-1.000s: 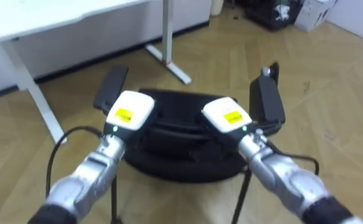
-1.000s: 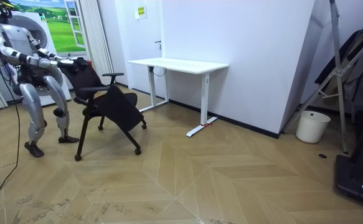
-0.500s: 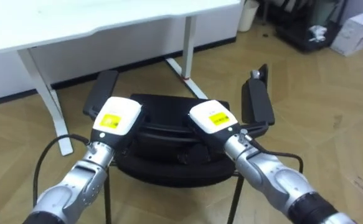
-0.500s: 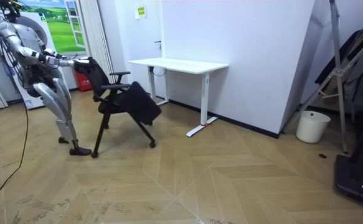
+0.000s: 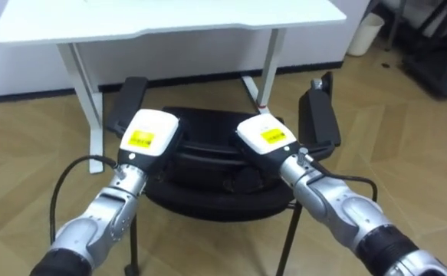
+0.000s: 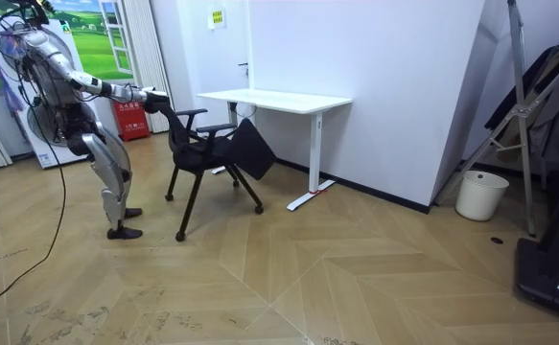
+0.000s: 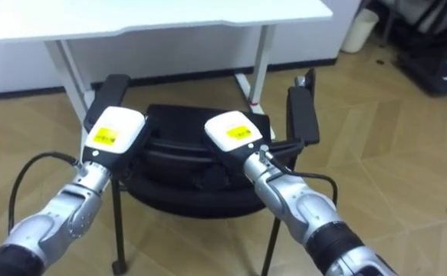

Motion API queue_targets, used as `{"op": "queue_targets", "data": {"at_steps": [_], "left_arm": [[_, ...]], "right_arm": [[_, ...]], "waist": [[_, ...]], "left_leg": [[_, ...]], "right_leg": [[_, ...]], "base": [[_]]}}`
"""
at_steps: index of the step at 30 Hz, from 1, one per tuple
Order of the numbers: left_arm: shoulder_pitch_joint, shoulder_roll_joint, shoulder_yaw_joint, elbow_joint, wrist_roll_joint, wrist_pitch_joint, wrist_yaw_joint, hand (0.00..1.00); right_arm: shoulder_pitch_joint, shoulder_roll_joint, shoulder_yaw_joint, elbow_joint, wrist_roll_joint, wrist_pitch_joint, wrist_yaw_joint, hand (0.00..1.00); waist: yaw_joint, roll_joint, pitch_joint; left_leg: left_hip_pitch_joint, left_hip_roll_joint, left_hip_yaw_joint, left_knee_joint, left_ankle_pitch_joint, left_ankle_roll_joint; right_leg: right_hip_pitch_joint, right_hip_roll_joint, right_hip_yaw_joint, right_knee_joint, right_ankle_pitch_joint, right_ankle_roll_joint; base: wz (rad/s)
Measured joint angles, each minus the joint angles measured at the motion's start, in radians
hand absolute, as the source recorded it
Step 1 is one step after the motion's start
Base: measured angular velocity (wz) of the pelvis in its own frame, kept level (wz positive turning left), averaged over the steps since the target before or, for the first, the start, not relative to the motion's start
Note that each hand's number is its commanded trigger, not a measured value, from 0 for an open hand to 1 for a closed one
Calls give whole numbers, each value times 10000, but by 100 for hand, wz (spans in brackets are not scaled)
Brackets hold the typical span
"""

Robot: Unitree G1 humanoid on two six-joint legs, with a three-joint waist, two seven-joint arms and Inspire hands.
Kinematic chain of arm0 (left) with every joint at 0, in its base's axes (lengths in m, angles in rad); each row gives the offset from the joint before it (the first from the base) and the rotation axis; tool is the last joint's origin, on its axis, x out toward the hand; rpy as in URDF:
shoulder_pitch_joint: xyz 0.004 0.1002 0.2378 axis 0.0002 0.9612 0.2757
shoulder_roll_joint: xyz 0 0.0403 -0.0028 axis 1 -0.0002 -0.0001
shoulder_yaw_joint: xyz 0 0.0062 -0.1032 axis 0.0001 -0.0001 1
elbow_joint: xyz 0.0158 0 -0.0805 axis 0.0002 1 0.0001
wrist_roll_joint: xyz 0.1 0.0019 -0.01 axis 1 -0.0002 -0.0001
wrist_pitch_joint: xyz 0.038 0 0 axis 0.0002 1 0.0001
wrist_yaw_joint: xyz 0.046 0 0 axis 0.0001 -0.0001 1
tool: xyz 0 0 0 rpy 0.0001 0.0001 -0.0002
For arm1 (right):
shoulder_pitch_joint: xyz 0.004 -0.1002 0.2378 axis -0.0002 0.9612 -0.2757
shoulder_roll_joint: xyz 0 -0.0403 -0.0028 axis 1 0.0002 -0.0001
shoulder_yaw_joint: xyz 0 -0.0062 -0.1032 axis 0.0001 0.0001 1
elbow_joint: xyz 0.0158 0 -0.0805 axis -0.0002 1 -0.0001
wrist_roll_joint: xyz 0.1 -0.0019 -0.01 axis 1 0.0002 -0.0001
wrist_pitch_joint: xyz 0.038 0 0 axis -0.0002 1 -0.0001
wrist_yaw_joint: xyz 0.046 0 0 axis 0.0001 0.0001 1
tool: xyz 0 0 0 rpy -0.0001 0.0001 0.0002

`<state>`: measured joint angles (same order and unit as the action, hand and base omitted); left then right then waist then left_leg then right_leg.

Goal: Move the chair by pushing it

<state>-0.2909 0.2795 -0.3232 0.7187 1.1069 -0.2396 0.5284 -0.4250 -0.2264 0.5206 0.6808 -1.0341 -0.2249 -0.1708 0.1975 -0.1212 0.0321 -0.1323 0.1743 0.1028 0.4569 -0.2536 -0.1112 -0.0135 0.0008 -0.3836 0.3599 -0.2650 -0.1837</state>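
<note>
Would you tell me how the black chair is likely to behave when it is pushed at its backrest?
The chair probably slides readily: it is thinly built and looks light. With the left robot hand and right robot hand set high on the backrest, it may tip forward on its splayed legs rather than glide. It seems stiff, so expect little flex.

Left hand (image 7: 114,130) and right hand (image 7: 235,132) seemingly press chair (image 7: 196,193).

A white desk (image 6: 277,99) stands against a plain white wall (image 6: 394,86) on a herringbone wood floor (image 6: 356,278). A white bin (image 6: 478,195) sits near the wall; pale curtains (image 6: 150,48) hang at the room view's left.
</note>
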Motion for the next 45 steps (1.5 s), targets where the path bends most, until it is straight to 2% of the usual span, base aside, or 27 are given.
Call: {"op": "queue_targets", "data": {"at_steps": [2,4,7,9,11,14,17,18,20,21,22,24,25,27,28,29,30,31,32,33,35,37,38,39,42,44,45], "left_arm": [[-29,-22,4,-140,3,94,9,100],[157,-104,53,-316,3,217,13,100],[268,-148,64,-618,24,396,1,100],[308,-154,71,-717,22,461,-15,100],[337,-170,74,-808,20,514,-14,100],[438,-160,73,-1160,4,678,-90,100],[420,-154,67,-1268,4,771,-169,100],[414,-157,63,-1249,4,771,-185,100],[436,-162,3,-1194,-8,773,-218,100],[441,-157,-40,-1198,-30,777,-254,100],[447,-185,-47,-1217,-45,779,-400,100],[494,-174,-55,-1206,-98,766,-481,100],[499,-177,-77,-1166,-139,760,-545,100],[557,-211,-125,-1101,-151,730,-616,100],[638,-230,-164,-1111,-146,723,-624,100],[659,-233,-179,-1103,-142,718,-617,100],[664,-216,-198,-1111,-146,647,-600,100],[687,-98,-185,-1140,-153,581,-510,100],[694,-48,-169,-1151,-154,551,-491,100],[686,75,-143,-1134,-154,464,-427,100],[709,119,-169,-1002,-168,396,-318,100],[981,128,-199,-998,-173,349,-293,100],[1040,122,-201,-1001,-173,348,-292,100],[1114,116,-199,-1027,-171,348,-275,100],[1104,63,-159,-1114,-163,472,-189,100],[1034,48,-104,-1134,-149,488,-122,100],[1011,51,-61,-1157,-146,476,-90,100]], "right_arm": [[-1,-42,3,-78,-12,27,-3,100],[2,-69,69,-101,-61,37,7,100],[1,-192,66,-294,-58,37,-2,100],[-15,-209,66,-325,-81,36,-19,100],[-26,-244,66,-352,-94,36,-65,100],[-37,-321,78,-468,-60,37,-196,100],[-66,-326,78,-453,-51,60,-264,100],[-66,-311,82,-391,-49,59,-341,100],[-59,-311,164,-302,-46,58,-346,100],[-22,-326,181,-299,5,58,-341,100],[28,-357,186,-304,34,58,-347,100],[61,-372,286,-289,78,67,-383,100],[68,-393,373,-259,135,74,-374,100],[220,-384,372,-251,143,83,-362,100],[337,-387,371,-273,138,77,-366,100],[372,-386,371,-276,128,78,-373,100],[428,-361,367,-290,125,82,-406,100],[430,-251,367,-313,106,132,-426,100],[444,-196,368,-345,66,186,-431,100],[455,-101,353,-379,43,236,-444,100],[536,-23,357,-363,-16,225,-441,100],[764,44,359,-323,-64,135,-394,100],[804,45,357,-322,-64,108,-370,100],[818,44,344,-322,-62,75,-345,100],[635,35,237,-333,-91,60,-158,100],[555,40,100,-461,-205,58,48,100],[555,71,-5,-585,-353,76,156,100]], "waist": [[-1,-38,-14],[33,-13,-42],[198,-18,-47],[376,-21,-73],[509,-34,-115],[602,-55,-143],[723,-137,-96],[781,-129,-77],[821,-191,-30],[806,-159,39],[807,-152,66],[829,-122,88],[805,-65,127],[817,90,152],[796,287,96],[782,403,105],[738,520,90],[770,611,42],[682,658,17],[453,674,-1],[150,638,-7],[-74,526,-67],[-113,489,-117],[-133,437,-185],[-123,600,-257],[-145,626,-273],[-151,669,-271]], "left_leg": [[-202,-239,-7,-949,597,82],[-282,-640,7,-1979,1523,112],[-530,-1062,23,-2754,2467,194],[-538,-1236,14,-2900,2745,304],[-521,-1420,6,-2912,2790,373],[-397,-1739,-136,-2929,3111,833],[-236,-1873,-244,-2914,3009,909],[-136,-1943,-212,-2901,2870,950],[72,-2089,-88,-2871,2717,1064],[192,-2165,160,-2668,2385,1230],[221,-2242,311,-2346,2053,1347],[284,-2392,343,-1962,1736,1449],[417,-2468,350,-1760,1531,1480],[685,-2504,282,-1660,1163,1648],[873,-2373,78,-1679,999,1699],[967,-2338,-108,-1681,944,1749],[1058,-2320,-454,-1738,861,1838],[1107,-2254,-672,-1814,851,1853],[1105,-2223,-858,-1823,850,1857],[1138,-2225,-1227,-1880,870,1894],[1428,-2256,-1486,-1948,776,1916],[1913,-2430,-1722,-1910,343,1800],[1992,-2428,-1779,-1810,192,1754],[2143,-2356,-1948,-1667,-66,1640],[2340,-2001,-2109,-1640,-399,1236],[2481,-1757,-2219,-1652,-617,1061],[2621,-1525,-2182,-1660,-745,962]], "right_leg": [[100,-1,-60,-222,13,-7],[387,-5,-146,-489,5,11],[467,25,-132,-714,-11,40],[500,47,-13,-752,-49,86],[522,47,55,-835,-80,126],[547,49,120,-840,-138,235],[673,-55,124,-888,-220,387],[764,-101,129,-833,-292,519],[840,-327,150,-386,-616,1102],[768,-566,133,325,-967,1735],[472,-914,154,1304,-1188,2133],[27,-1387,242,2856,-1161,2214],[-148,-1657,245,3686,-971,2149],[-291,-1857,262,4564,-423,1886],[-461,-1839,259,5007,138,1865],[-634,-1790,295,5285,458,1818],[-1024,-1642,488,5506,264,1717],[-1546,-1277,863,5127,-211,1612],[-1787,-1124,953,4765,-262,1610],[-2211,-930,1165,3715,-233,1651],[-2489,-843,1615,1541,298,1799],[-2271,-1087,1938,-974,1409,1900],[-2202,-1126,1955,-1108,1759,1935],[-2007,-981,2133,-1117,2179,1858],[-1866,-488,2167,-890,2378,1659],[-1787,-199,2182,-772,2553,1399],[-1751,-13,2198,-512,2440,1167]], "base": [[14],[6],[0],[-11],[-10],[0],[4],[0],[4],[12],[10],[0],[0],[0],[0],[-8],[-20],[-10],[30],[74],[71],[57],[50],[38],[26],[27],[22]]}}
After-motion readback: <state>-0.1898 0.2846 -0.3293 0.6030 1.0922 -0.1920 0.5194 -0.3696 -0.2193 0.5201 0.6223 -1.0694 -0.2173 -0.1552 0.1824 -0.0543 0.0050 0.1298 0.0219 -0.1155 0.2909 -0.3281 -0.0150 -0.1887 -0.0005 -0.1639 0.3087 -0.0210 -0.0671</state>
